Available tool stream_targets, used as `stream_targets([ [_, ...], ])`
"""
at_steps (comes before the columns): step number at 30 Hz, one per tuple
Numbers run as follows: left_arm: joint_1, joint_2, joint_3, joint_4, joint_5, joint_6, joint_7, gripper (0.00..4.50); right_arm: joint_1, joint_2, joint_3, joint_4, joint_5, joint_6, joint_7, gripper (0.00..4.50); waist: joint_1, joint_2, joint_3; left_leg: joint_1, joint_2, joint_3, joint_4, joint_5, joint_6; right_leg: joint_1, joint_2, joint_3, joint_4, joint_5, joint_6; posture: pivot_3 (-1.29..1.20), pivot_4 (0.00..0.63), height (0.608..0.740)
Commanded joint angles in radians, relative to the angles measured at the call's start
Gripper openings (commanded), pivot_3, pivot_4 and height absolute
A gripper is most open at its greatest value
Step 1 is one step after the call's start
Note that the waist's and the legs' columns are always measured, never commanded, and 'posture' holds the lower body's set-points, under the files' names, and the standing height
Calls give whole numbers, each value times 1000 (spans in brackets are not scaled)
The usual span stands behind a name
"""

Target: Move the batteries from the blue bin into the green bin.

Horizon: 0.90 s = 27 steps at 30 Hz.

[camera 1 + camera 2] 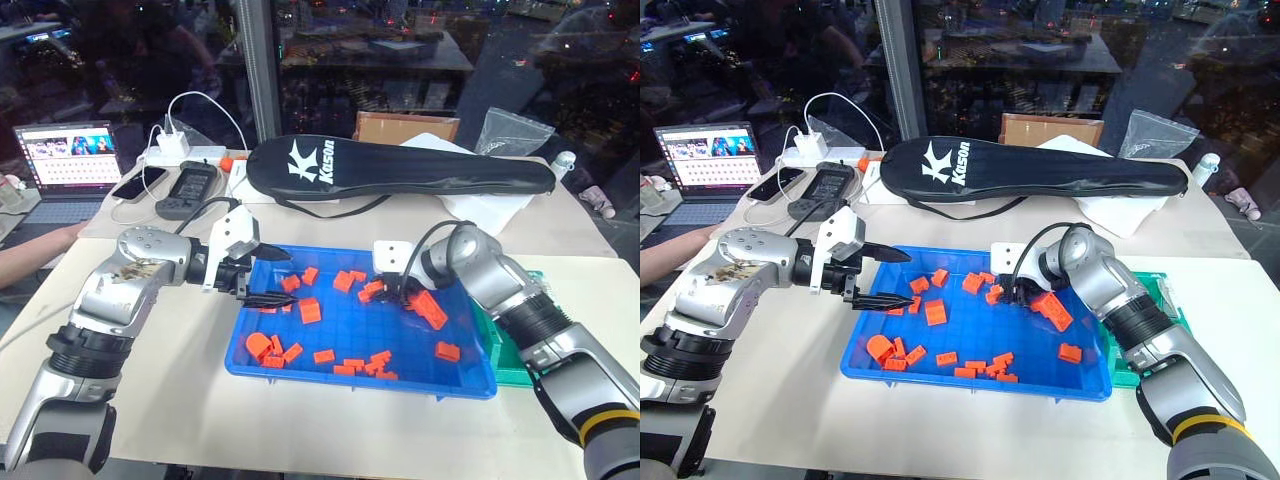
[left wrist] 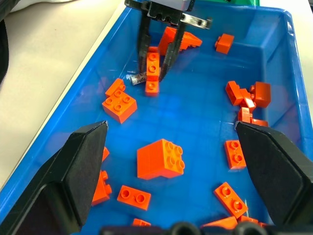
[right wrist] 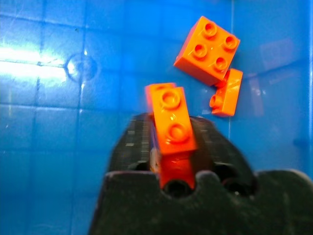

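Both arms bent inward — over blue bin

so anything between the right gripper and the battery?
Yes. The right gripper is shut on an orange brick, not the battery, which lies on the blue bin floor right beside that brick. The brick fills the jaws.

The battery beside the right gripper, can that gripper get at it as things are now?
Probably not yet. The right gripper is shut on an orange brick, so its fingers are occupied. The battery lies open on the blue bin floor right beside it, so dropping the brick should free the way.
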Motion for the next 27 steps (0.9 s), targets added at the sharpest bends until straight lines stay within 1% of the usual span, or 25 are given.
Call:
stream_targets([
  [1,-8,9,23,-24,-12,-4,5,4500,2,-21,-57,-54,3,-20,16,484,0,0,0,0,0,0,0,0,0,0,0,0,0,0,0,0,150,736],
  [3,-11,6,20,-22,-12,-6,6,4500,4,-35,-78,-90,12,2,29,484,0,0,0,0,0,0,0,0,0,0,0,0,0,0,0,0,150,736],
  [5,-21,0,11,-9,-10,-11,0,4500,8,-81,-128,-207,56,93,71,484,1,0,0,0,0,0,0,0,0,0,0,0,0,0,0,0,150,736],
  [8,-29,-4,3,1,-9,-16,-7,4500,36,-127,-161,-334,107,205,117,484,4,0,0,-1,0,0,0,0,0,0,0,0,0,0,0,0,150,736],
  [11,-38,-11,-2,8,-6,-18,-7,4500,107,-166,-184,-493,181,353,145,484,4,0,0,0,0,0,0,0,0,1,0,0,0,0,0,0,150,736],
  [15,-35,-17,-6,8,-6,-18,-9,4500,204,-189,-191,-635,225,481,115,484,3,0,0,0,0,-1,1,0,0,1,0,-1,0,0,1,0,150,736],
  [21,-33,-18,-8,5,-7,-16,-13,4500,268,-231,-177,-720,248,577,84,484,0,0,0,0,0,-1,3,0,0,1,0,0,0,-2,4,0,150,736],
  [23,-34,-18,-10,5,-7,-16,-14,4500,278,-257,-183,-737,272,607,97,1487,0,0,0,0,0,-1,3,0,0,1,0,0,0,-2,4,0,150,736],
  [24,-34,-18,-10,4,-6,-16,-15,4500,280,-273,-184,-743,282,614,107,1615,0,0,0,0,0,-1,3,0,0,1,0,0,0,-2,4,0,150,736],
  [27,-35,-18,-11,5,-6,-16,-15,4500,270,-294,-189,-743,304,620,111,2622,1,0,0,-1,0,-1,3,0,0,1,0,0,0,-2,4,0,150,736],
])
